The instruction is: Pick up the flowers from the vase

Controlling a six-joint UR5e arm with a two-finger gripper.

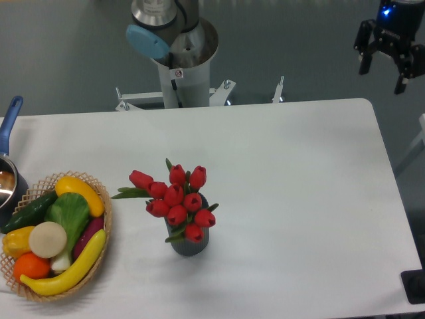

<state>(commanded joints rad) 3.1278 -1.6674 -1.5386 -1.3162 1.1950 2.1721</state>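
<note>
The flowers (178, 198), a bunch of red tulip buds with green leaves, stand in the small dark grey vase (189, 244) near the middle front of the white table (299, 199). Most of the vase is hidden under the buds. My gripper (384, 74) hangs at the top right, beyond the table's far right corner and far from the flowers. Its two black fingers are spread apart and hold nothing.
A wicker basket (99, 256) of colourful vegetables sits at the front left edge. A blue-handled pot (9, 169) is cut off at the left edge. The arm's base column (182, 73) stands behind the table's far edge.
</note>
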